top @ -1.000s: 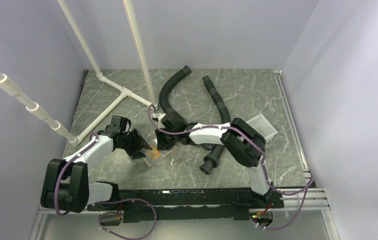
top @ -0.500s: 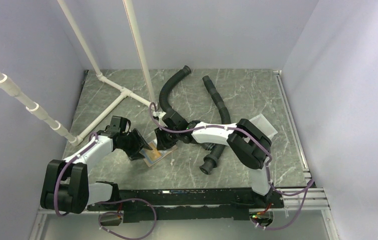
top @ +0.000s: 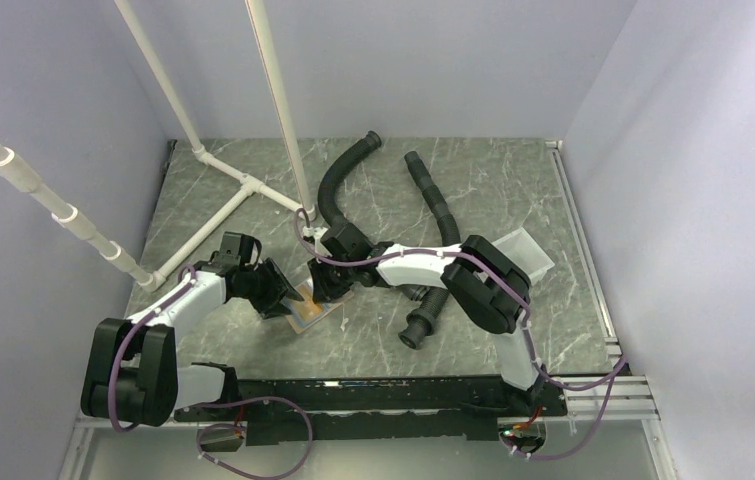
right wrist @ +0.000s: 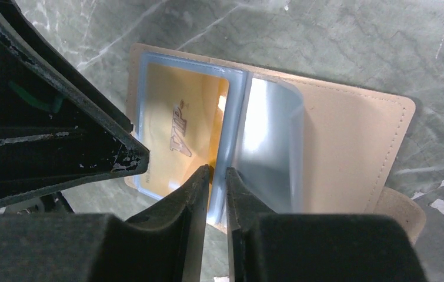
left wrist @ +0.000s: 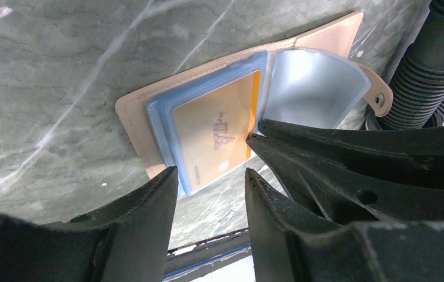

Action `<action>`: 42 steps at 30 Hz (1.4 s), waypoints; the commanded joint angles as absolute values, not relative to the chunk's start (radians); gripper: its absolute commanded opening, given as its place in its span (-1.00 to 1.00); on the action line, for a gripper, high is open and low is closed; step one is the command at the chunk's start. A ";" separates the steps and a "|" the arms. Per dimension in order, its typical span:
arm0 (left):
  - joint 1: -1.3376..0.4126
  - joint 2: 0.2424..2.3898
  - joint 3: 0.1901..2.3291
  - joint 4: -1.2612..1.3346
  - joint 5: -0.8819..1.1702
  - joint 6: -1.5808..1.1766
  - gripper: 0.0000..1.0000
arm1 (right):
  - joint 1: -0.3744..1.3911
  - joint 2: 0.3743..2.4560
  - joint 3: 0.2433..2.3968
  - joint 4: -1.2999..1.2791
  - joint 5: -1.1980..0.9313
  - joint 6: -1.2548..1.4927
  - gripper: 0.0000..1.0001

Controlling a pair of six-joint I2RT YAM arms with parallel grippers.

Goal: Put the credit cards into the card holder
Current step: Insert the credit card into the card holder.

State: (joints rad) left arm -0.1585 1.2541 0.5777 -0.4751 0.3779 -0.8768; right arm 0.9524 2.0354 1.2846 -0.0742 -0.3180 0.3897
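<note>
Right wrist view: right gripper [right wrist: 216,171] fingers have eased to a narrow slit astride a clear sleeve [right wrist: 266,158] of the card holder [right wrist: 349,153], open on the table [right wrist: 354,35], orange card [right wrist: 178,135] already pocketed, so that card seems seated; left gripper [left wrist: 209,176] hovers half open, empty.

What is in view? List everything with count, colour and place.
card holder: one, tan, open, centre-left
credit card: one visible, orange-yellow, in a holder sleeve
plastic sleeves: several, clear bluish, inside the holder, one curled up
hoses: at least two, black, centre and back
pipes: several, white, back left
tray: one, white, right side
table: one, green marbled
left gripper: one, black, at the holder's edge
right gripper: one, black, at the sleeves' fold
</note>
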 commanded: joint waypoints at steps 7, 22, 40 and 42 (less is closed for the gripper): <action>-0.153 1.261 0.577 -0.456 0.390 -0.864 0.05 | 0.959 2.070 1.318 -0.077 -0.287 0.374 -0.74; -0.153 1.212 0.561 -0.376 0.419 -0.895 -0.10 | 0.959 2.079 1.312 -0.067 -0.300 0.384 -0.76; -0.296 1.443 0.733 -0.108 0.536 -0.977 0.19 | 0.618 1.323 1.169 -0.409 -0.064 0.383 -0.08; -0.317 1.467 0.795 -0.137 0.553 -0.958 0.35 | 0.481 1.205 1.120 -0.456 -0.075 0.374 0.03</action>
